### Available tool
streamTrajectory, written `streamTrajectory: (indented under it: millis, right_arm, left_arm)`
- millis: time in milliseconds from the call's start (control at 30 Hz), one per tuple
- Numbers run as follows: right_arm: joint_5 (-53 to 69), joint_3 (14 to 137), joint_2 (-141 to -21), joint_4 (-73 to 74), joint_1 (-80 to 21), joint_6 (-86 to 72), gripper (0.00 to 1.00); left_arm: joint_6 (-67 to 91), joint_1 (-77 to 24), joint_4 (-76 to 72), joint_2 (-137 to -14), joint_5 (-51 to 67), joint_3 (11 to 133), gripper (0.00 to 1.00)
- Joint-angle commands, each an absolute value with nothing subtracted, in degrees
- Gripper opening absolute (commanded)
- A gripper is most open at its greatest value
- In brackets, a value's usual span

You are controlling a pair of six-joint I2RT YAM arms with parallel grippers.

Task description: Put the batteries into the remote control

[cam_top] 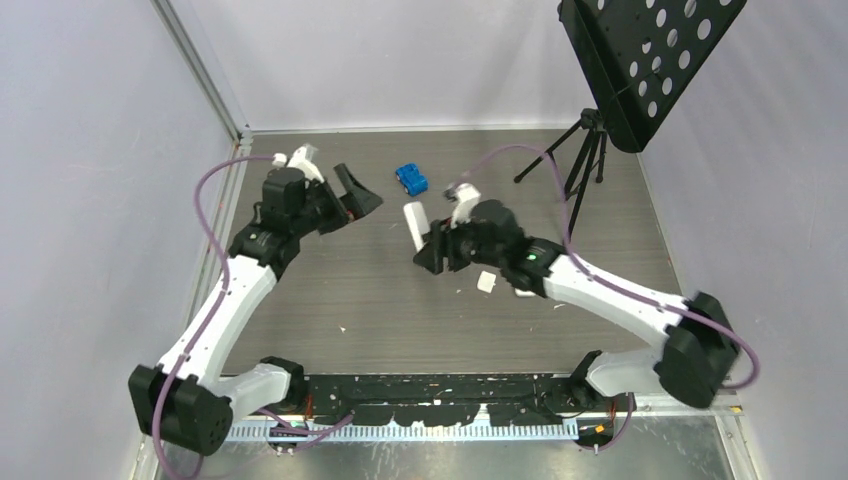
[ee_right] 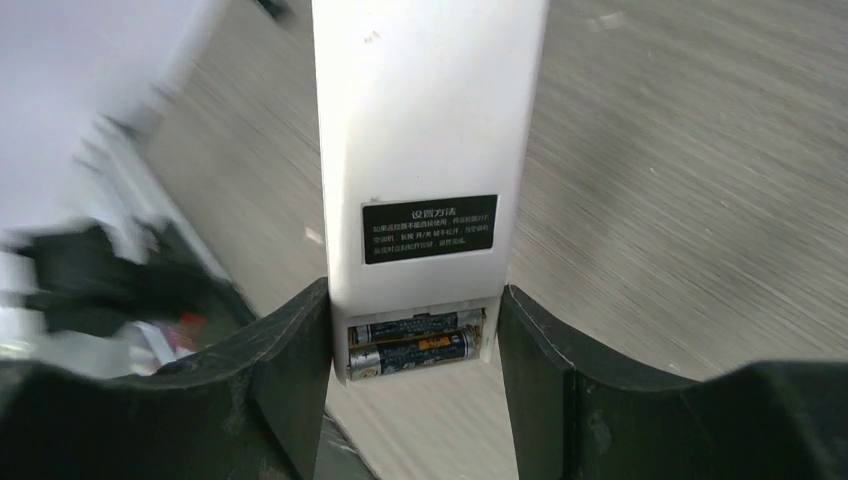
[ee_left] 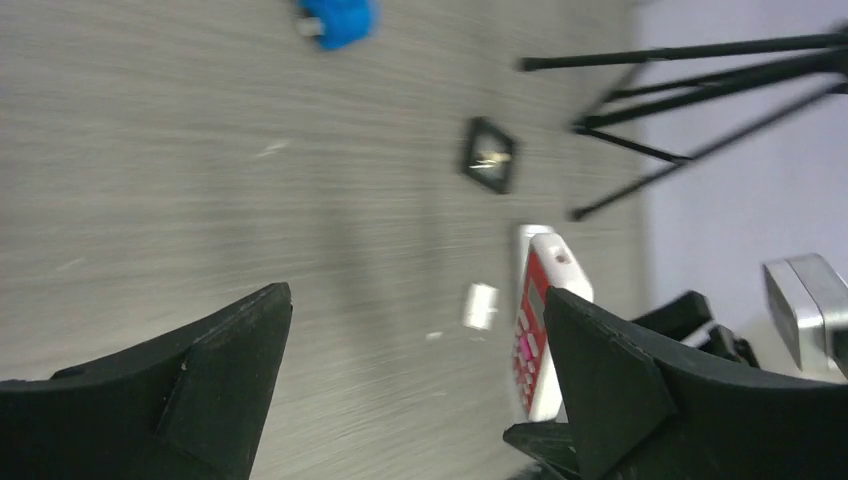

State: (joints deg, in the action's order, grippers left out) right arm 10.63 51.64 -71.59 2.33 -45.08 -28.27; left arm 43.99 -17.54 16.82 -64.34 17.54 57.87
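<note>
Top view: remote control point(cam_top: 413, 222) sits nr centre, looks lifted off the table point(cam_top: 400, 320) and stood on end, gripped by the right gripper point(cam_top: 428, 250) from its 5 o'clock side. Blue block point(cam_top: 411, 180) lies at 12 o'clock of it, apart. Left gripper point(cam_top: 358, 195) hangs at 9 o'clock of the remote, well apart, jaws spread, nothing in them. A small white piece point(cam_top: 487, 282) lies on the table at 4 o'clock of the right gripper; prob. the batt. cover, can't confirm. Left wrist view (blurred): left fingers point(ee_left: 200, 390) stand wide apart w/ nothing held between. The remote, red buttons showing, is at 4 o'clock in frame, a tripod point(ee_left: 700, 50) at 1–2 o'clock, a small black square thing point(ee_left: 490, 155) just above centre. Right wrist view: right jaws part-closed on the remote's two long edges, both pads touching it. The compartment at its 6 o'clock end is uncovered, and two batteries point(ee_right: 410, 345) lie side by side in it, just below the black label point(ee_right: 428, 228). Judgement: loading looks done or v. nearly; polarity and full seating can't tell. What's left is prob. only the cover, if that counts.
</note>
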Motion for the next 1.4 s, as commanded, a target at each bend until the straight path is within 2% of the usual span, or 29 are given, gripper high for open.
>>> streamTrajectory:
  millis: [0, 133, 367, 633, 800, 933, 1067, 1233, 1367]
  right_arm:
    - [-2.7, 61.0, -82.4, 19.4, -52.7, -5.1, 0.28]
    - [-7.3, 67.2, -92.2, 25.8, -56.1, 3.3, 0.26]
    - [-11.5, 76.0, -104.6, 34.9, -58.9, 13.8, 0.27]
    - [-6.8, 82.4, -111.5, 39.4, -59.0, 18.0, 0.29]
    - [-2.5, 88.6, -117.7, 48.4, -59.0, 18.4, 0.42]
    - [-3.1, 89.4, -119.3, 48.9, -58.9, 18.4, 0.48]
    - [-3.3, 89.3, -118.6, 49.0, -58.7, 18.0, 0.58]
    - [-0.9, 86.1, -112.6, 46.4, -57.4, 15.9, 0.69]
    - [4.0, 80.5, -106.1, 41.2, -56.4, 12.7, 0.74]
  left_arm:
    - [33.6, -16.7, 37.4, -58.5, -5.4, 59.4, 1.00]
    - [32.2, -16.4, 39.5, -56.1, -8.7, 58.6, 1.00]
    - [30.8, -14.3, 41.9, -54.3, -10.0, 57.6, 1.00]
    - [30.6, -13.2, 42.0, -51.3, -8.7, 57.5, 1.00]
    - [30.4, -13.1, 42.0, -51.8, -6.7, 57.4, 1.00]
    - [30.0, -13.1, 41.9, -52.5, -5.6, 57.3, 1.00]
    - [30.1, -13.1, 41.6, -52.9, -4.9, 57.0, 1.00]
    - [30.8, -13.1, 41.1, -53.2, -4.6, 56.6, 1.00]
    - [31.2, -13.0, 40.3, -53.3, -4.1, 56.0, 1.00]
